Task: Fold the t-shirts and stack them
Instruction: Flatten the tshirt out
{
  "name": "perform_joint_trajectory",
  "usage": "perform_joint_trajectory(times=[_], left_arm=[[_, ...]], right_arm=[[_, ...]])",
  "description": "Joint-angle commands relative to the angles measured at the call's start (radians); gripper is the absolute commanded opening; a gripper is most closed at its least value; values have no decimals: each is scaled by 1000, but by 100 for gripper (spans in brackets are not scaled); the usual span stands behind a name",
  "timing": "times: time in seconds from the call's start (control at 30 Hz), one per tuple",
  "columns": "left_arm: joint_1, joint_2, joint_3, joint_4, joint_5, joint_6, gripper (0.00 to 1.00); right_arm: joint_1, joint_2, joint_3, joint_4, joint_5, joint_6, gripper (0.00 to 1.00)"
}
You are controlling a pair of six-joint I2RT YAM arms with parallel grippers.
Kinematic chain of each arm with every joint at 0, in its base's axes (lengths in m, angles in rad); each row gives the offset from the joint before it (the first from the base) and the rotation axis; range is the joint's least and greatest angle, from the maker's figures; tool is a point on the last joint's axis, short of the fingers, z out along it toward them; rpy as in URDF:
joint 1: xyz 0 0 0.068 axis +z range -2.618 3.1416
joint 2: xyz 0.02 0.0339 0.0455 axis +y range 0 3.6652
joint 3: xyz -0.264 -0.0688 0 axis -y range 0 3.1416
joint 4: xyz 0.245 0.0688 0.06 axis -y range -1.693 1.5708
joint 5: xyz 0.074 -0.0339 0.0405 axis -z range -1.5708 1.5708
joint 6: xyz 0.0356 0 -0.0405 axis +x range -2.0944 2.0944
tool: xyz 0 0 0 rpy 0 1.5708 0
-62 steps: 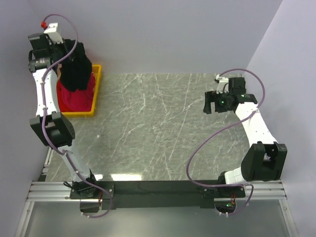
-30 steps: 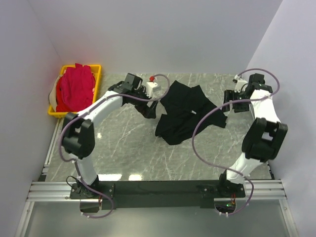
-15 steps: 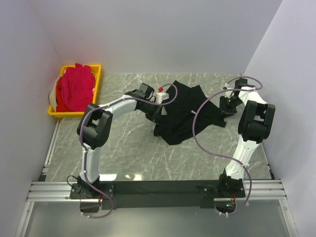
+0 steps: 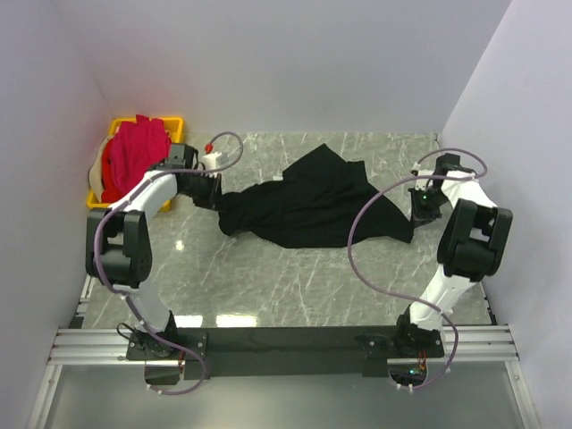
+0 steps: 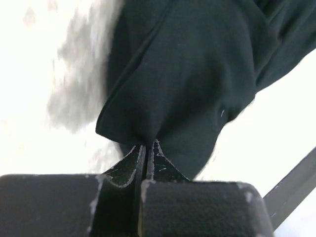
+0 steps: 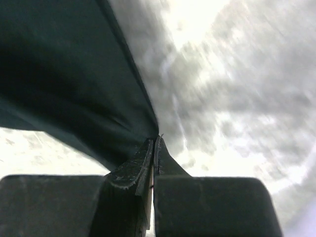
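Closed on cloth, the left claw (image 5: 148,145) has its fingers pressed together and pinches a bunched fold at the left end of the black t-shirt (image 4: 308,201). The right claw (image 6: 154,140) is likewise pressed together, nipping a thin edge of the same shirt at its right end. The shirt lies rumpled and drawn out across the far half of the marble tabletop (image 4: 268,277), between the two claws. The magenta-pink t-shirts (image 4: 134,161) are heaped in the yellow crate (image 4: 174,125) at the far left corner.
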Motion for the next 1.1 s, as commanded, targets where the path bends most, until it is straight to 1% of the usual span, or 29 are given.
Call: perform_joint_trajectory(times=[0.0,0.1,0.17,0.27,0.3,0.37,0.4,0.47,0.5,0.53,0.57,0.6,0.63,0.67,0.7,0.73,0.77,0.8,0.83,0.87,0.93,1.0,1.07], left_arm=[[2,-46,-104,-90,-111,49,1],[19,-61,-176,-130,-151,62,1],[26,-84,-200,-156,-162,79,7],[30,-118,-206,-218,-153,156,25],[30,-124,-195,-239,-139,215,39],[34,-157,-186,-311,-73,288,54],[34,-174,-181,-321,-58,332,66],[37,-219,-171,-310,-21,359,76],[37,-228,-149,-292,-13,345,79],[37,-231,-129,-269,-10,327,79],[36,-222,-90,-232,-11,299,79],[34,-210,-63,-160,-5,270,79],[30,-190,-33,-126,-1,223,79],[5,-137,37,-97,-4,199,79],[-12,-103,75,-54,-42,158,79],[-32,-66,110,-39,-56,144,78],[-68,9,172,-29,-65,135,78],[-88,46,200,-9,-94,109,78],[-114,119,228,-8,-102,99,78],[-125,152,275,-11,-99,90,78],[-147,227,308,-9,-88,60,78],[-159,256,328,-8,-90,47,77],[-167,270,311,-2,-91,47,76]], right_arm=[[-11,-130,-59,11,73,-95,0],[-9,-142,-62,-47,72,-143,0],[-8,-151,-51,-75,61,-175,0],[0,-165,-39,-138,50,-233,0],[1,-177,-40,-164,55,-248,0],[4,-187,-43,-205,38,-314,0],[6,-190,-40,-245,27,-345,0],[7,-193,-33,-276,1,-370,13],[7,-200,-33,-262,-5,-367,29],[6,-205,-33,-245,-9,-356,35],[6,-205,-16,-230,-23,-348,39],[6,-191,1,-209,-35,-336,45],[7,-179,48,-199,-67,-295,47],[6,-162,77,-193,-83,-269,48],[7,-123,105,-173,-97,-243,49],[12,-100,152,-165,-106,-192,50],[15,-77,177,-161,-118,-174,50],[32,-34,197,-156,-118,-146,51],[43,-11,225,-153,-114,-132,51],[53,25,236,-149,-106,-121,51],[93,52,242,-129,-94,-98,52],[122,85,237,-115,-83,-89,52],[165,108,211,-99,-66,-86,52]])
